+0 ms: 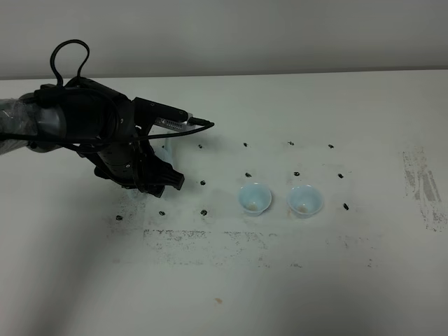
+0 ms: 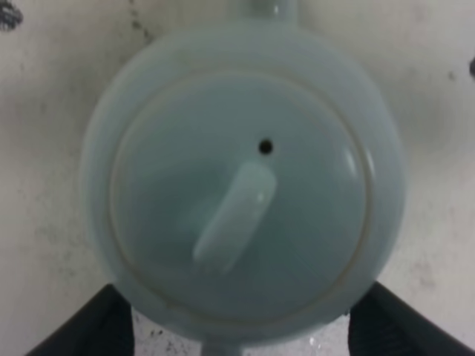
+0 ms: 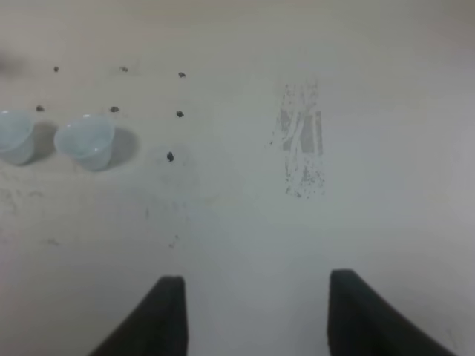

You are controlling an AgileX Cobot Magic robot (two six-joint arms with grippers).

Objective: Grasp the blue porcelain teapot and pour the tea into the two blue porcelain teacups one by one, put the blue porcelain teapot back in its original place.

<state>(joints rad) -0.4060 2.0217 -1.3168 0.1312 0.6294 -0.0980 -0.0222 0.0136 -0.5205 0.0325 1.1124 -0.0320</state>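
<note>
The blue porcelain teapot (image 2: 245, 185) fills the left wrist view from above, with its lid and knob (image 2: 236, 219) showing. In the exterior view the left arm covers it, and only a pale sliver (image 1: 166, 149) shows. My left gripper (image 2: 241, 326) is open, with one dark finger (image 2: 96, 330) on each side of the teapot's near edge. The two blue porcelain teacups (image 1: 255, 198) (image 1: 305, 200) stand upright side by side right of the teapot. My right gripper (image 3: 256, 311) is open and empty over bare table, far from the cups (image 3: 85, 141).
The white table (image 1: 315, 280) carries small black marks in rows around the cups and scuffed grey patches at the front and far right (image 1: 423, 185). A cable loop (image 1: 70, 59) rises above the left arm.
</note>
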